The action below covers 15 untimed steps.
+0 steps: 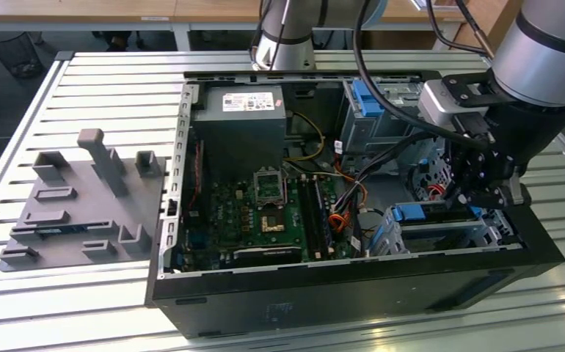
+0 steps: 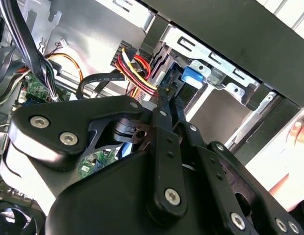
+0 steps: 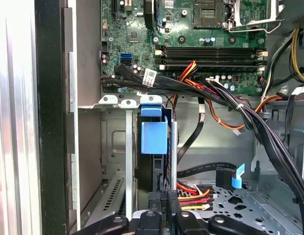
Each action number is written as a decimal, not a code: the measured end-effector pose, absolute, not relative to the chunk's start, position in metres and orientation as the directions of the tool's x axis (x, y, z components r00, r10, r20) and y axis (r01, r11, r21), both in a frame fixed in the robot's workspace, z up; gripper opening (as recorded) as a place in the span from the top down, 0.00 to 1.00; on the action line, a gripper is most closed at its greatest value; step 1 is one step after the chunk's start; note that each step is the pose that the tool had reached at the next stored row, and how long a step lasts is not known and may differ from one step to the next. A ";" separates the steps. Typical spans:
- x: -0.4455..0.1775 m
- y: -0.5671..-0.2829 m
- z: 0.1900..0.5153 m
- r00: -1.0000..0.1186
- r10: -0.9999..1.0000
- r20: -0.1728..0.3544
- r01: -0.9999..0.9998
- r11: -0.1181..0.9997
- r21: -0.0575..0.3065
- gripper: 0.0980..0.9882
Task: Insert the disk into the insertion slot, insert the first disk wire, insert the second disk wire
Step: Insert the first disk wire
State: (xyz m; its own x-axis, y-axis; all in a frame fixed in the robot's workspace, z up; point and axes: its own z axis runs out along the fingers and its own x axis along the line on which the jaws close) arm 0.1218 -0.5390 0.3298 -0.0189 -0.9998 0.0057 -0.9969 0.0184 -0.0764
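The gripper point(image 3: 163, 198) has fingers point(image 3: 154, 205) almost together at the disk point(image 3: 154, 137) in the slot point(image 3: 115, 147), their grasp hidden; a tilted push could jam it.

We're on a slatted metal table point(image 1: 97, 73), pale slats running across the exterior view. Glare is strong on the slats nearest the camera. Past the far edge we see wooden desks point(image 1: 86, 9) with a white leg point(image 1: 179, 33). There's a dark mesh bin point(image 1: 10, 50) at the exterior view's left and dark grey floor point(image 1: 77, 40) between.
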 end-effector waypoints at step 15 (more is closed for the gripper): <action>0.122 -0.539 0.326 -0.020 -1.000 0.006 -0.997 0.019 -0.076 0.91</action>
